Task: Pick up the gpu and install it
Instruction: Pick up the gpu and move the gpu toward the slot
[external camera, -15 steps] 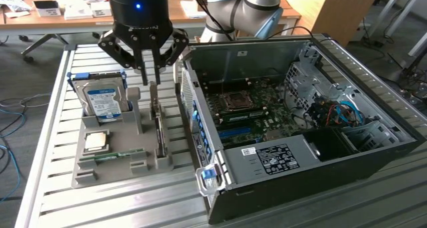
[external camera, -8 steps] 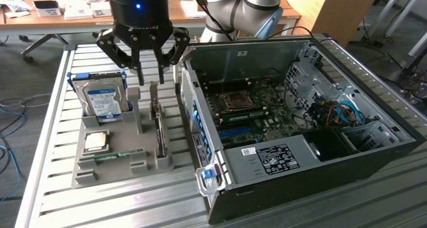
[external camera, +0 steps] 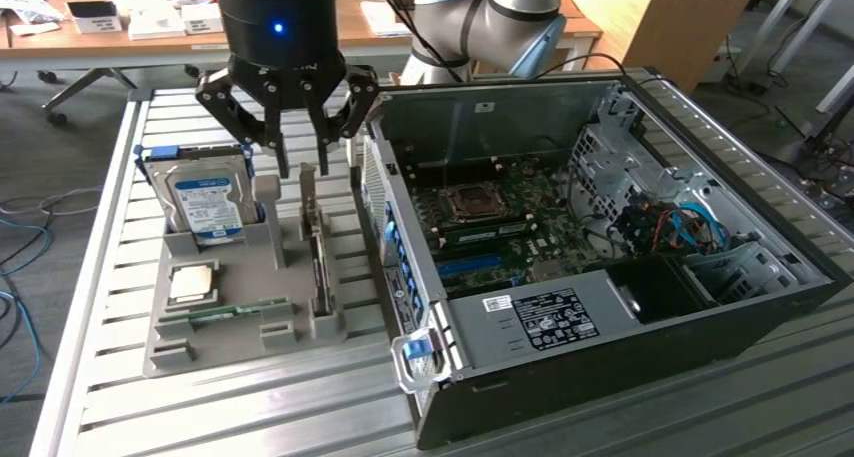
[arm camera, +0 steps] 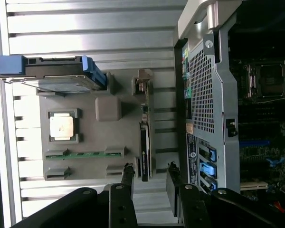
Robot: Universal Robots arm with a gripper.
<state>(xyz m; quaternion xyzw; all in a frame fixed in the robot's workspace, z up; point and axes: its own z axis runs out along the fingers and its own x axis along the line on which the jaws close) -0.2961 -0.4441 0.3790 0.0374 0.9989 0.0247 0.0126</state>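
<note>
Gpu (external camera: 318, 252) stands on edge in the grey tray (external camera: 260, 277) beside the open case (external camera: 601, 362). The tool (external camera: 304, 159), fingers spread, hovers above it, so this looks like the approach step. Grasping calls for straddling its thin edge squarely.

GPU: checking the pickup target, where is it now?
In the exterior view, the gpu stands on edge in the grey tray, between the hard drive and the computer case.

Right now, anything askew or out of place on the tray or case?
Nothing stands out. The gpu stands on edge in the grey tray, the hard drive upright, the processor flat in its recess and the memory stick on edge in its holders. The open tool hangs above the gpu, holding nothing.
</note>
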